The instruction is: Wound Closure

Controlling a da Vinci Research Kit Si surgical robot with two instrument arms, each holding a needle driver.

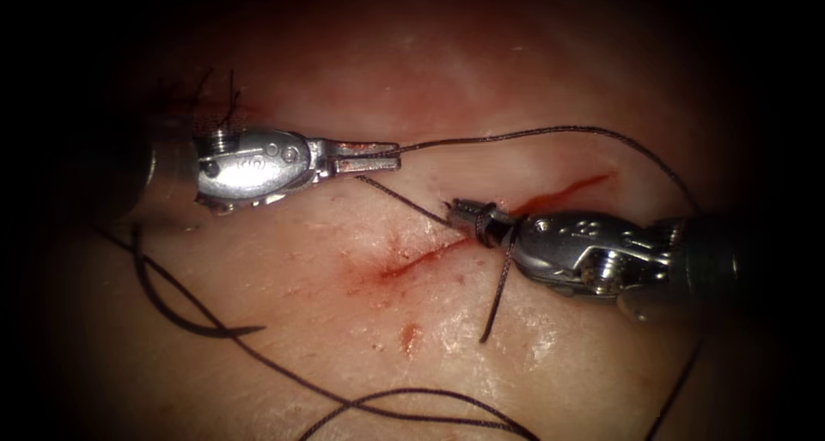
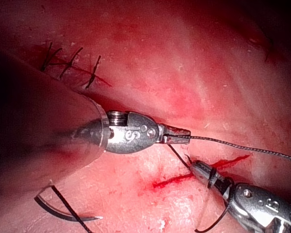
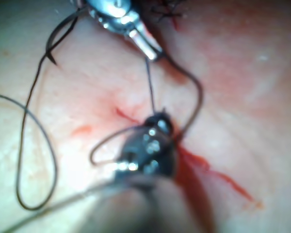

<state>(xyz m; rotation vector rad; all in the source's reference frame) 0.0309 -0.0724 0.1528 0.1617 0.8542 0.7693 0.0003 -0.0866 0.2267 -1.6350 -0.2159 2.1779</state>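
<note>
Meanwhile, on glistening tissue streaked with red fluid, the left tool clamps thread, and the right has thread looped around it; the needle lies loose left of the cut.

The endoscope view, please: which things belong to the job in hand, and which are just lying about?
In the job:
- left gripper, shut on the thread
- right gripper, thread wrapped around it
- cut in the tissue

Lying about:
- needle, free on the tissue, left of the cut
- finished stitches
</note>
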